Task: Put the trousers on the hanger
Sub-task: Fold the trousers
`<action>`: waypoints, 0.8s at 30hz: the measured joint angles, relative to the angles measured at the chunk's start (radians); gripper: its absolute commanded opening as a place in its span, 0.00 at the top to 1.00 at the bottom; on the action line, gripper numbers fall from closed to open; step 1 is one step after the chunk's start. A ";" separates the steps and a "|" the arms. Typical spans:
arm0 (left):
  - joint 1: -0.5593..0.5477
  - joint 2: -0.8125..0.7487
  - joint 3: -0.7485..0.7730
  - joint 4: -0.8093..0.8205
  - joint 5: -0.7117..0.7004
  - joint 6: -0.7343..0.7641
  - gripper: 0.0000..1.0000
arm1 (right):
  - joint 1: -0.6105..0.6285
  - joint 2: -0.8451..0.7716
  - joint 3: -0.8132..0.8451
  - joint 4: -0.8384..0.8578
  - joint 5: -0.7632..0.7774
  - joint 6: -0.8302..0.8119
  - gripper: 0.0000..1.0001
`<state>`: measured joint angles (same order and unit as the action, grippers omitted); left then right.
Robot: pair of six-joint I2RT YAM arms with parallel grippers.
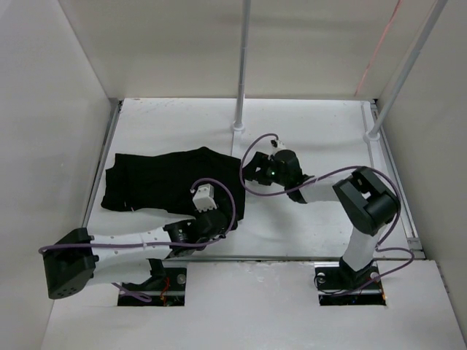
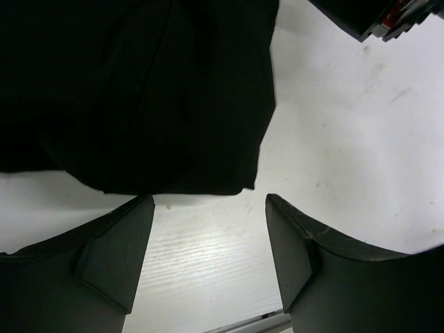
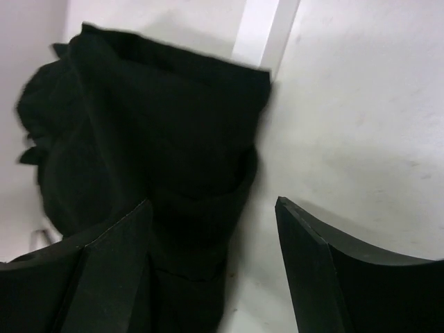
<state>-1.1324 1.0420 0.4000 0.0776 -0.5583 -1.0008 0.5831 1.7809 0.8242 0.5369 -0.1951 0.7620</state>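
On the white table [image 1: 321, 131] seen from overhead, the black trousers [image 1: 164, 181] lie bunched in a broad heap toward 9 o'clock of the centre, with their right edge reaching about the middle of the surface. The left arm [image 1: 131, 240] stretches from its base at 7 o'clock to the heap's 5 o'clock corner, and the right arm [image 1: 361, 211] bends back from 4 o'clock to meet the cloth at its 3 o'clock edge. Two white upright poles [image 1: 243, 65] stand at the far side, at 12 and 2 o'clock. In its wrist view, the left gripper [image 2: 208, 202] has its jaws spread wide over bare table, and the hem of the trousers lies just past the fingertips [image 2: 142, 208], not between them. The right gripper [image 3: 213, 202] is likewise released: its left finger overlaps the folded cloth, its right finger hangs over bare table, and nothing is clamped. Purple cables [image 1: 252, 186] loop over both wrists.
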 measured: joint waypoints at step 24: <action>0.085 0.192 -0.101 0.297 0.045 -0.133 0.91 | -0.046 0.151 -0.071 0.362 -0.099 0.230 0.86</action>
<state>-1.0473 1.2335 0.2989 0.3744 -0.5129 -1.1339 0.5373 1.9324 0.7536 0.8989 -0.2939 0.9920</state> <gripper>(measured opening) 0.111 0.154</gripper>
